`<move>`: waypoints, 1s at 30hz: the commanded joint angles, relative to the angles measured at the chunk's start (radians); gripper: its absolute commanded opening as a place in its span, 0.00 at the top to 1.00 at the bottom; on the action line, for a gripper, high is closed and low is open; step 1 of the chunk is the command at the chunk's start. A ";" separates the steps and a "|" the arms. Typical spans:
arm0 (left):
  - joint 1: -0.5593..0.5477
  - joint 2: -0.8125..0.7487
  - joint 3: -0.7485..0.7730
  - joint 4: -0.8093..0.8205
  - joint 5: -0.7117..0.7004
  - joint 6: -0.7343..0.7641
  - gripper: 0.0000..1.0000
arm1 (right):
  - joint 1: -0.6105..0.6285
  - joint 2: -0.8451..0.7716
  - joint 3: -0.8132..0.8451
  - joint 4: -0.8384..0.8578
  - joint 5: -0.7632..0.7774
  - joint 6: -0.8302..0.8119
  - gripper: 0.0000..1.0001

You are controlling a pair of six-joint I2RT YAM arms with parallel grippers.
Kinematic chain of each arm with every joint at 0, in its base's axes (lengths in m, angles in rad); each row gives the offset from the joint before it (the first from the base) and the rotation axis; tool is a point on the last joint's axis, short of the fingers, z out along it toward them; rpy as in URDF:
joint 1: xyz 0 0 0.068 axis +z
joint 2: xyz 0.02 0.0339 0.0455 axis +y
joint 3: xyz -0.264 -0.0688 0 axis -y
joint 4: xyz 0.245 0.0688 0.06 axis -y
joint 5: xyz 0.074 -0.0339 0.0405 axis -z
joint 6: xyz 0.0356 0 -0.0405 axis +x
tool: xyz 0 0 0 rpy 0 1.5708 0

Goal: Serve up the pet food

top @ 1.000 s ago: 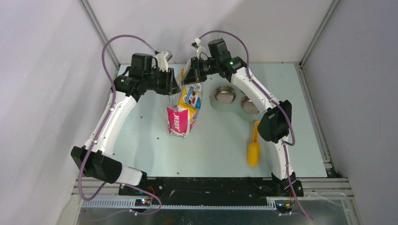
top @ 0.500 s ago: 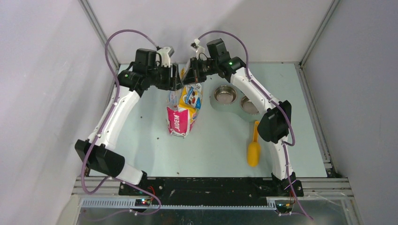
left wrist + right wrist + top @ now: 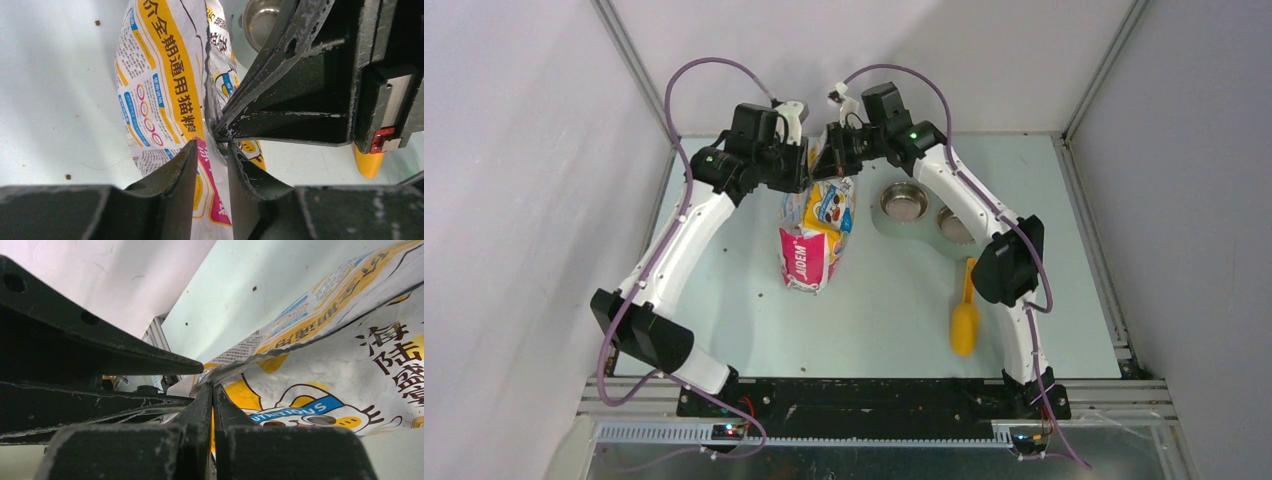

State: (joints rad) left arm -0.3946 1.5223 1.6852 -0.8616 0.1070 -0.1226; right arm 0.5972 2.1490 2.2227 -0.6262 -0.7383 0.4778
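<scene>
The cat-food bag [image 3: 809, 250] stands upright mid-table, its printed side filling the left wrist view [image 3: 160, 85] and the right wrist view [image 3: 350, 355]. The pet food inside it is hidden. A few stray pellets [image 3: 97, 22] lie on the table. My right gripper [image 3: 834, 163] is shut on the bag's top edge [image 3: 212, 387]. My left gripper [image 3: 802, 172] is right beside it at the bag's top. Its fingers [image 3: 180, 170] stand a narrow gap apart astride the bag's rim [image 3: 210, 147], close to the right gripper's tips.
A double-bowl feeder [image 3: 879, 222] with two steel bowls [image 3: 905, 203] sits right of the bag. A yellow scoop [image 3: 964, 318] lies in front of it. Walls close in behind and on both sides. Loose pellets [image 3: 762, 296] dot the table.
My left gripper has moved slightly back at the bag's top, next to the right gripper. The right arm and the bag have stayed put.
</scene>
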 commanded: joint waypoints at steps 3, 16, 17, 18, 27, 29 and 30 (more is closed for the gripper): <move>0.005 -0.009 0.035 -0.027 -0.180 0.068 0.71 | -0.002 0.005 0.048 -0.036 0.110 -0.051 1.00; 0.005 -0.008 -0.010 -0.032 -0.140 0.089 0.77 | 0.023 -0.009 0.057 -0.080 0.198 -0.108 1.00; 0.005 -0.006 -0.008 -0.030 -0.127 0.089 0.76 | 0.023 -0.011 0.056 -0.082 0.202 -0.111 1.00; 0.005 -0.003 -0.008 -0.031 -0.089 0.090 0.76 | 0.023 -0.013 0.055 -0.082 0.205 -0.113 1.00; 0.000 0.044 -0.003 -0.021 -0.094 0.115 0.75 | 0.026 -0.050 0.024 -0.096 0.221 -0.161 1.00; 0.000 0.062 0.008 -0.025 -0.101 0.119 0.76 | 0.025 -0.062 0.014 -0.097 0.225 -0.170 1.00; 0.000 0.072 0.013 -0.028 -0.117 0.119 0.76 | 0.024 -0.070 0.006 -0.098 0.225 -0.173 1.00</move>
State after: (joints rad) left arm -0.4019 1.5547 1.6848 -0.8726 0.0326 -0.0448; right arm 0.6373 2.1483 2.2436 -0.6884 -0.5846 0.3637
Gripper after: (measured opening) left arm 0.247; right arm 0.007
